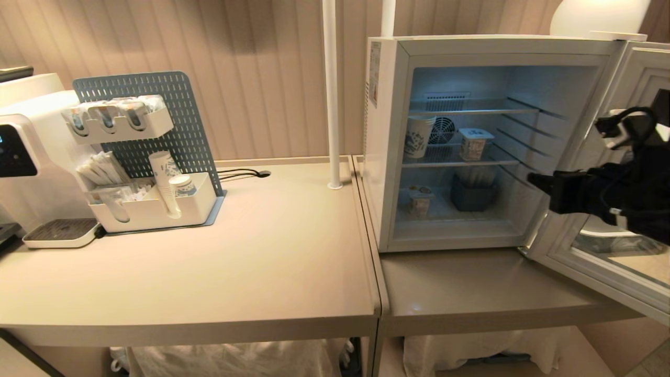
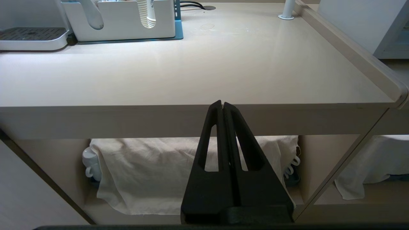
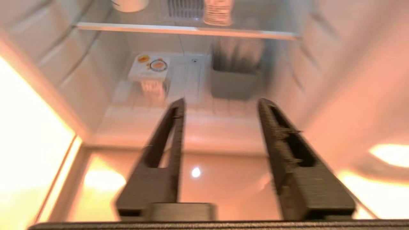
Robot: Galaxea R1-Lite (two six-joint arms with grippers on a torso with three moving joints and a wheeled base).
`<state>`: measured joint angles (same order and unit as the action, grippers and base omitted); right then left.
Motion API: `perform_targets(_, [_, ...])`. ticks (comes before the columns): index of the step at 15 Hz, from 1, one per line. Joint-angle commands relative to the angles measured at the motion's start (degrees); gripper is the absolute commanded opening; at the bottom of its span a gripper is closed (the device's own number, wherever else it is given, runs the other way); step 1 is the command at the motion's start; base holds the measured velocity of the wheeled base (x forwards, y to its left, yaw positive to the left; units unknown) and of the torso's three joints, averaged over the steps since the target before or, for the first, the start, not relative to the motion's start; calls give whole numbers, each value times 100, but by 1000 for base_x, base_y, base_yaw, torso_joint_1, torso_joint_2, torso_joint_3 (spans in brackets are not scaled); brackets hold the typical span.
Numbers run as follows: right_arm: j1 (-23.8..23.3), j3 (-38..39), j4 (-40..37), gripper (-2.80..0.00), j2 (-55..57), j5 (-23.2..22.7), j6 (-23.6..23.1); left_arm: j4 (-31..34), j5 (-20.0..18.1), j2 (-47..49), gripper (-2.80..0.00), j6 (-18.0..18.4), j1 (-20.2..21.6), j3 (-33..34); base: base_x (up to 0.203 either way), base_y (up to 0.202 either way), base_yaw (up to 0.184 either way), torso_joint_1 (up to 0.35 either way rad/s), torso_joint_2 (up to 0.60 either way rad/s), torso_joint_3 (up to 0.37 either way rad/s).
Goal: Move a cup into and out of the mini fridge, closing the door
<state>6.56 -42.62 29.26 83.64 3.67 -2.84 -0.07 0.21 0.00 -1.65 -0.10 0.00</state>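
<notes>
The white mini fridge [image 1: 386,136] stands on the right table with its door [image 1: 591,280] swung wide open to the right. The cup [image 1: 420,200], a small white tub with an orange-printed lid [image 3: 150,72], sits on the fridge floor at the left. A similar tub [image 1: 475,142] stands on the middle wire shelf. My right gripper [image 1: 535,181] hovers in front of the fridge's right side, level with the lower compartment. It is open [image 3: 220,103] with nothing between its fingers, well short of the cup. My left gripper [image 2: 222,103] is shut and empty below the left table's front edge.
A patterned paper cup [image 1: 419,136] stands on the middle shelf at the left. A dark grey bin [image 1: 473,193] sits at the back of the fridge floor. On the left table are a coffee machine [image 1: 26,152], a cup organiser [image 1: 152,204] and a white pole [image 1: 331,94].
</notes>
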Motion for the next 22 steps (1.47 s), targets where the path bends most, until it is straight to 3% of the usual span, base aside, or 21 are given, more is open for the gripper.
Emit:
perform_targets(1, [52, 435, -256, -280, -1465, 831, 111, -1, 6, 9, -280, -2, 1, 9, 0, 0, 0, 0, 0, 0])
perform_targets(2, [199, 482, -485, -280, -1851, 1639, 211, -1, 3, 9, -280, -2, 1, 9, 0, 0, 0, 0, 0, 0])
perform_targets(5, [1366, 574, -1250, -280, -3109, 4285, 427, -1, -3, 9, -280, -3, 1, 9, 0, 0, 0, 0, 0, 0])
perform_targets(6, [1503, 589, -1380, -280, -3391, 4841, 447, -1, 6, 9, -280, -11, 1, 9, 0, 0, 0, 0, 0, 0])
perform_targets(7, [1365, 605, -1544, -280, -3596, 4926, 445, -1, 6, 9, -280, -2, 1, 9, 0, 0, 0, 0, 0, 0])
perform_targets(8, [1066, 612, -1714, -280, -3827, 4881, 438, -1, 6, 9, -280, -11, 1, 9, 0, 0, 0, 0, 0, 0])
perform_targets(11, [-638, 719, -2284, -280, -5246, 4763, 260, -1, 6, 9, -280, -11, 1, 9, 0, 0, 0, 0, 0, 0])
perform_targets(13, [-1139, 990, -2497, -280, -6266, 4410, 59, -1, 6, 9, -280, -11, 1, 9, 0, 0, 0, 0, 0, 0])
perform_targets(14, [-1251, 1168, -2665, -280, -6560, 3991, 67, -1, 6, 9, -280, -7, 1, 9, 0, 0, 0, 0, 0, 0])
perform_targets(15, [-1217, 1362, -2999, -280, -6746, 3280, 410, -1, 6, 9, -280, -11, 1, 9, 0, 0, 0, 0, 0, 0])
perform_targets(18, [-633, 1955, -4505, -280, -7165, 2361, 1553, -1, 6, 9, -280, -11, 1, 9, 0, 0, 0, 0, 0, 0])
perform_targets(20, [-628, 2564, -4258, -280, -8030, 1902, 1457, -1, 0, 9, -280, -8, 1, 9, 0, 0, 0, 0, 0, 0])
perform_targets(22, [-629, 3737, -3085, -280, -8396, 1309, 1143, -1, 6, 9, -280, -11, 1, 9, 0, 0, 0, 0, 0, 0])
